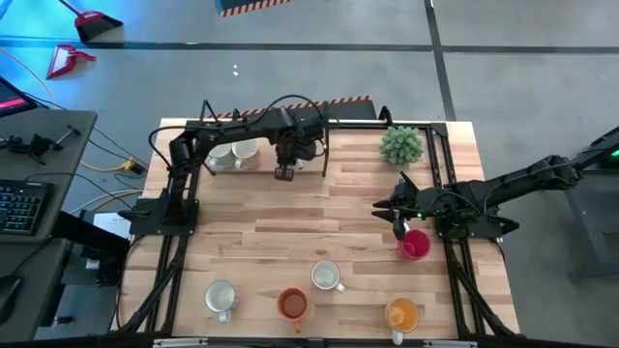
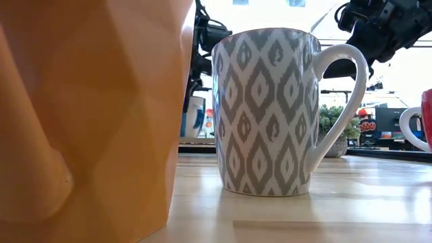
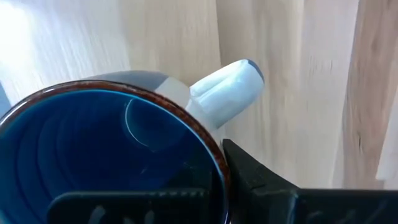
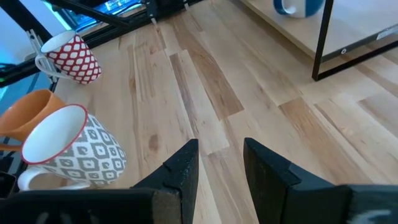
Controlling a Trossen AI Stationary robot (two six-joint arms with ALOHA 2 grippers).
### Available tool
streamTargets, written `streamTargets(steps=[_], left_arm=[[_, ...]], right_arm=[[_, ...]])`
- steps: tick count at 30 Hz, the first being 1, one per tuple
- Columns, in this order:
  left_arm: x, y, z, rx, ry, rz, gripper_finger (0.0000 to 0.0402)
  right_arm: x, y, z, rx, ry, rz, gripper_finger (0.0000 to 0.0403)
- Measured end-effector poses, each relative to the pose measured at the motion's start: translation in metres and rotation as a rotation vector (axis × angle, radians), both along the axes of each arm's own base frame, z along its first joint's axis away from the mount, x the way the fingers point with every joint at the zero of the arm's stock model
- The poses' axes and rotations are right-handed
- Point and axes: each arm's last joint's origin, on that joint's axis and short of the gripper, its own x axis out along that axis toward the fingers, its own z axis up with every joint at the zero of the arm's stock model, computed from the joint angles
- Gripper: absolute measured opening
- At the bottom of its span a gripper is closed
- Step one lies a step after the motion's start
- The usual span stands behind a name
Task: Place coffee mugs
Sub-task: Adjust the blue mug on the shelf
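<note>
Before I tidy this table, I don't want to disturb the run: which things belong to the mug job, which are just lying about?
Job: blue mug in left gripper; red mug beside open right gripper; back white mugs; front white mugs, red-orange mug, yellow-orange mug.
Lying about: potted plant; off the table, keyboard, dustpan.

One camera hangs overhead, looking straight down on the whole wooden surface. Another sits at surface level, so close that the grey-patterned mug looms large in its sight. The left wrist camera is pressed right over a blue mug; the right wrist one looks across the boards, also catching that patterned mug.
</note>
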Motion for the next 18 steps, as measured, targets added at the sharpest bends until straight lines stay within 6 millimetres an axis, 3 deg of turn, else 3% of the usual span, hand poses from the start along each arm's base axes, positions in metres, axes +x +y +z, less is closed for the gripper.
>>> streamTargets(steps=[9,14,18], left_arm=[[-0.011,0.004,0.005,-0.046,0.023,0.020,0.0004],[-0.025,0.010,0.022,-0.033,-0.033,0.054,0.0004],[-0.035,0.009,0.015,-0.068,-0.020,0.061,0.0004]], right_arm=[[0.000,0.000,0.000,0.021,-0.003,-0.019,0.0108],[0.000,-0.001,0.001,0.017,-0.013,-0.037,0.0108],[0.001,-0.001,0.002,0.014,-0.025,-0.042,0.0108]])
